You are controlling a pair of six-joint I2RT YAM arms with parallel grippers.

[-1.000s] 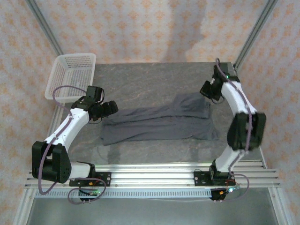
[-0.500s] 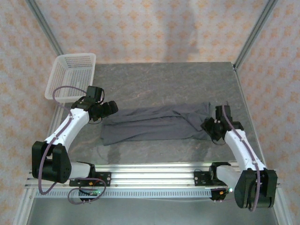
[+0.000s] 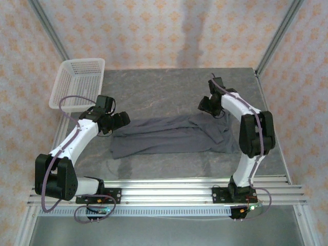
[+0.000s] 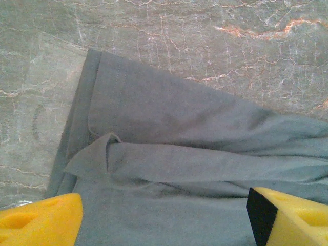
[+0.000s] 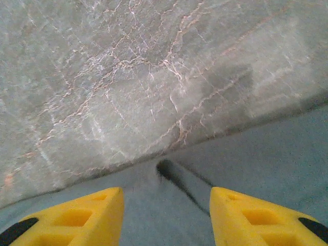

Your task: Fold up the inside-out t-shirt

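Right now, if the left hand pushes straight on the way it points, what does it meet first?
Likely the t-shirt: the left hand points at its folded end, with nothing in between. How far off is unclear.

Pale peach walls (image 3: 128, 31) with a repeating floral pattern surround my grey marbled worktop (image 3: 164, 87); a darker streak (image 3: 193, 25), perhaps shadow, crosses the back wall (image 3: 154, 48).
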